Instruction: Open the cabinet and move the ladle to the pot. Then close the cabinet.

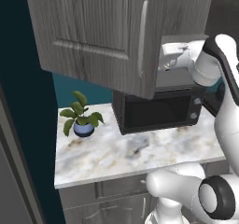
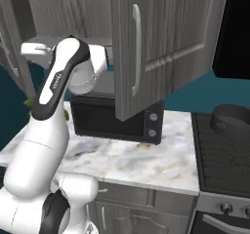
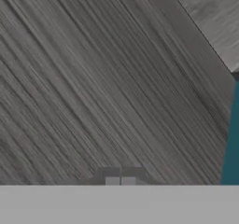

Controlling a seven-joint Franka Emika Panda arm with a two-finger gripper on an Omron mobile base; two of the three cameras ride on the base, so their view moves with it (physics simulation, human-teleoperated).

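Note:
The cabinet point(image 1: 93, 31) hangs over the counter with both doors swung open; one door point(image 2: 161, 48) shows its silver bar handle point(image 2: 136, 50). My white hand point(image 1: 173, 55) is at the inner side of the left door, in front of the open cabinet and is seen again in the right base view, hand point(image 2: 36, 48). In the hand view my gripper point(image 3: 120, 181) is shut, tips together with nothing between them, close to a grey woodgrain cabinet panel point(image 3: 102, 78). The dark grey pot point(image 2: 233, 118) stands on the stove at the right. The ladle is hidden.
A black microwave point(image 1: 158, 108) sits on the marble counter point(image 1: 116, 153) under the cabinet. A potted plant point(image 1: 83, 118) stands at the counter's left. The black stove point(image 2: 224, 155) adjoins the counter on the right. Base cabinets point(image 2: 146, 208) run below.

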